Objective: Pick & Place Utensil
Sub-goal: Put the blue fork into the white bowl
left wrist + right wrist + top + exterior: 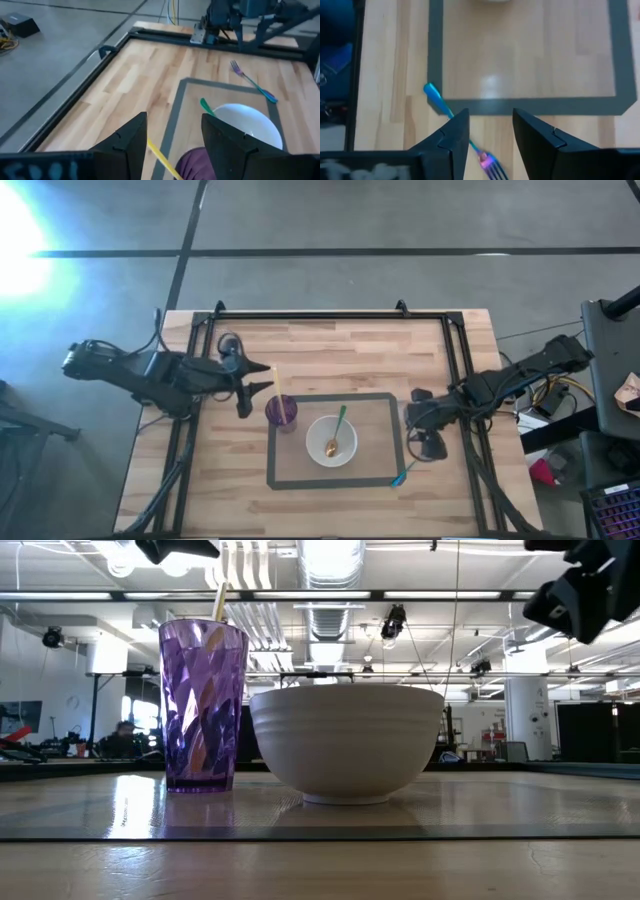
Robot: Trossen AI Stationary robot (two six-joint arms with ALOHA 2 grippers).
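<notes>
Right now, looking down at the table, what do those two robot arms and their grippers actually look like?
Both arms are black and jointed, built from chunky segments with dark cables running along them. The left gripper and right gripper each end in two flat, black, wedge-shaped fingers. Yellow and orange wires trail behind the right arm's base. The wrist views show faint blue lettering on the gripper bodies.

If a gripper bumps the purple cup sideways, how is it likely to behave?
The purple cup stands tall on a narrower base, so it probably tips rather than slides. It looks like thin plastic, likely light. The yellow stick leaning inside could add leverage.
</notes>
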